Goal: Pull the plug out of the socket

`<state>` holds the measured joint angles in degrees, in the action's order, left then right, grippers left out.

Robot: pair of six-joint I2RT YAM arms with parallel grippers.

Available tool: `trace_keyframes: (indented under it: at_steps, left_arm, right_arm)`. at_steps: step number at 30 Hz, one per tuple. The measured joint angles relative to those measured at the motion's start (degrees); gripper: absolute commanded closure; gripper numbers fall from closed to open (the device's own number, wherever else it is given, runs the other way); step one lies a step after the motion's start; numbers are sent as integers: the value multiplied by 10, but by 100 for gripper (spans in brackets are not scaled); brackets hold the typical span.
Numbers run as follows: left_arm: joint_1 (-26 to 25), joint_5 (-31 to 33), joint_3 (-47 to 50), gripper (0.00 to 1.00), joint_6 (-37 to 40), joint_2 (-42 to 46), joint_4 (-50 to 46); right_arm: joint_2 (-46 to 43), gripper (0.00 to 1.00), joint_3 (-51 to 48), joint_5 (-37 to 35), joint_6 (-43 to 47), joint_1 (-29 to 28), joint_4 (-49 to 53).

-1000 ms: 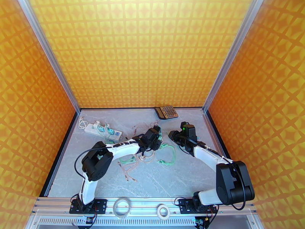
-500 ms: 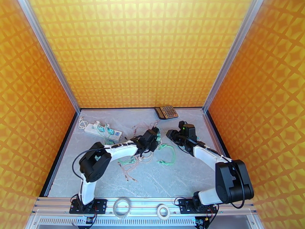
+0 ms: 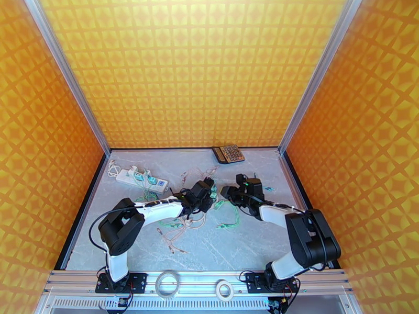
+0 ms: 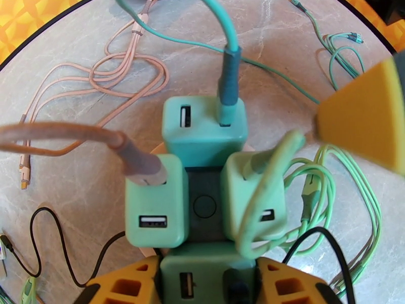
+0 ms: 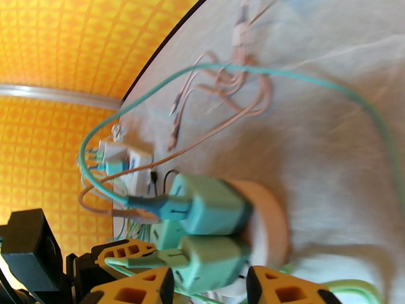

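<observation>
Round socket hub point(image 4: 205, 206) carrying 4 green plugs point(image 4: 202, 133), at the middle of the marble table point(image 3: 251, 247) between both arms, left gripper point(image 4: 205, 269) clamped on the near plug point(image 4: 195, 257), right gripper point(image 5: 207, 282) straddling a side plug point(image 5: 215, 259), whether it grips cannot be told.

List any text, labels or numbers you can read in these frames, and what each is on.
Nothing can be read as text.
Calculator: key markings too small to read.
Power strip: bluish label patch, too small to read.
Chargers on the socket: no print visible, and the socket's round button is unmarked.
</observation>
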<state>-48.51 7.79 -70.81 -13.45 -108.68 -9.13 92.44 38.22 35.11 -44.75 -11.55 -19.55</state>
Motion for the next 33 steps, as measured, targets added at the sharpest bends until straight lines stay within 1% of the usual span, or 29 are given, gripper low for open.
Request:
trace_keyframes:
  at_steps: [12,17,25,33]
  left_arm:
    - [2,-2,0,64,-11,0,0]
    - [2,-2,0,64,-13,0,0]
    - [2,-2,0,64,-13,0,0]
    - [2,-2,0,64,-13,0,0]
  right_arm:
    - [36,56,33,10,16,-18,6]
    - [33,55,33,10,20,-18,13]
    - [-7,54,9,14,33,-26,32]
    - [4,56,17,22,37,-26,42]
